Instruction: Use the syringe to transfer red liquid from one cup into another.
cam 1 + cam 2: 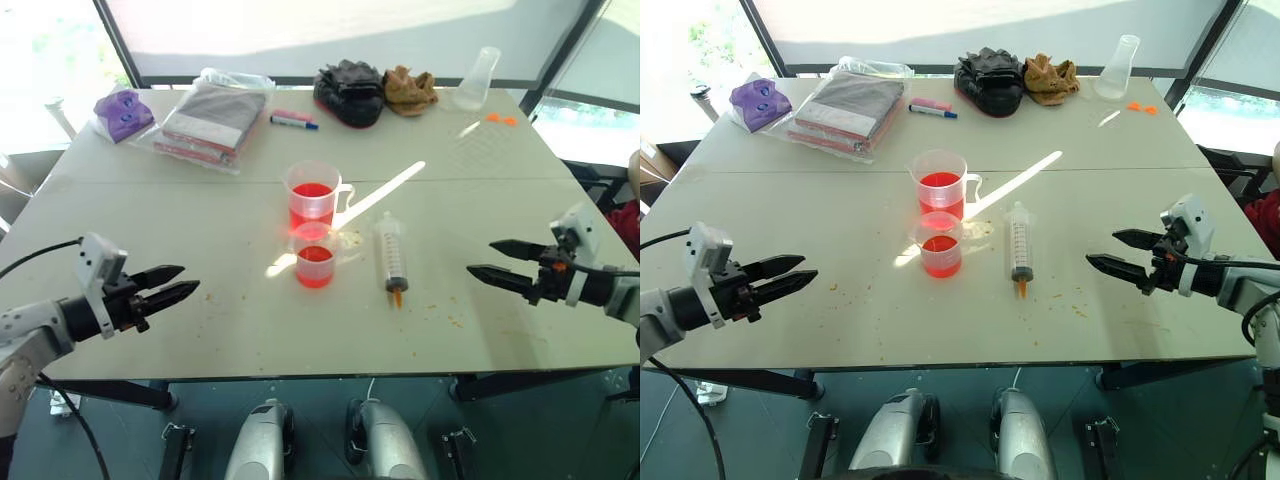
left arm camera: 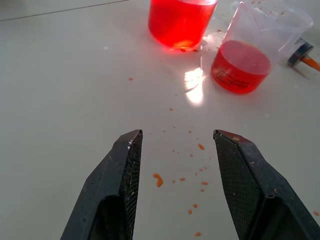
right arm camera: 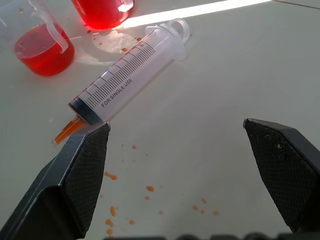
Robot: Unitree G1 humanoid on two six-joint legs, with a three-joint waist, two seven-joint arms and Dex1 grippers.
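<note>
Grippers are seen at the near edge of the pale table (image 1: 180, 190), one at each side: the left gripper (image 1: 178, 286) is held over the near left part of the tabletop with its two black fingers parted and nothing between them, and the right gripper (image 1: 493, 261) is held over the near right part with its fingers spread wide, likewise empty. Small orange spots (image 2: 158, 179) are scattered on the surface below the left fingers. Between the two grippers, right of centre, the syringe (image 1: 391, 254) is laid flat on the table, plunger pushed in, its orange-stained tip turned toward the near edge. Just to its left the short cup (image 1: 315, 256) is placed, red liquid (image 1: 315, 267) filling its lower part. Directly behind it, touching or nearly so, the taller handled measuring cup (image 1: 314, 195) is set upright, also part-filled with red liquid. Along the far edge are found a purple packet (image 1: 123, 111), a bagged stack of flat packs (image 1: 211, 118), a marker (image 1: 294, 121), dark and brown cloths (image 1: 372, 90) and a clear conical flask (image 1: 477, 79).
</note>
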